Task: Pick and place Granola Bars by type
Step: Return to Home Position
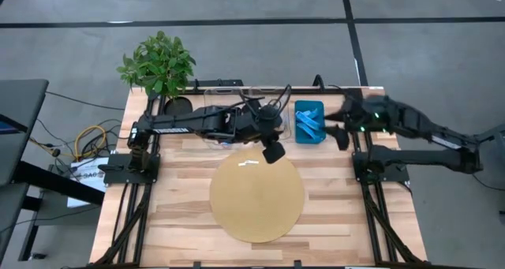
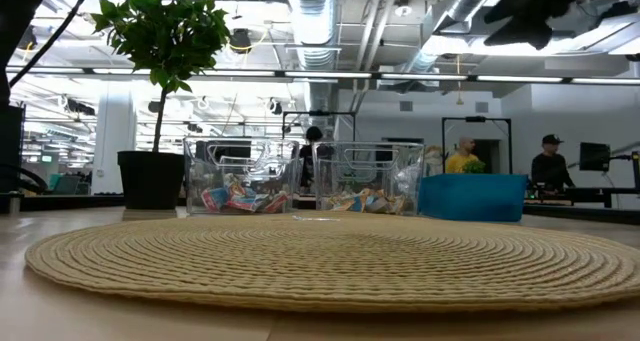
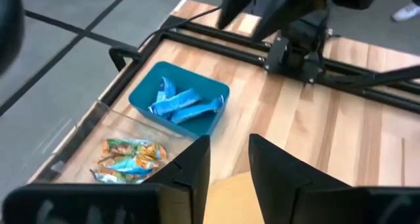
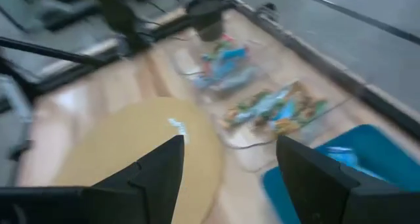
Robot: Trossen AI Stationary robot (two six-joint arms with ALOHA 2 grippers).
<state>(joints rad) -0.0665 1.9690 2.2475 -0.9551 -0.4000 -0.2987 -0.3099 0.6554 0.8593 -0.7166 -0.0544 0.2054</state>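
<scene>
Several blue granola bars (image 3: 180,104) lie in the teal tray (image 1: 309,121) at the table's far side. Two clear bins (image 2: 240,176) (image 2: 365,176) to the tray's left hold mixed bars, blue and orange-brown (image 3: 128,159) (image 4: 275,109). My left gripper (image 1: 274,151) hovers nearly closed and empty over the far edge of the round mat, near the bins; in its wrist view (image 3: 230,165) the fingers point toward the tray. My right gripper (image 1: 341,135) hovers open and empty just right of the teal tray; its fingers (image 4: 230,158) are part open.
A round woven mat (image 1: 256,196) lies in the table's middle. A potted plant (image 1: 158,64) stands at the far left corner. The left arm reaches over the clear bins and hides them in the high view. People stand in the room beyond (image 2: 462,156).
</scene>
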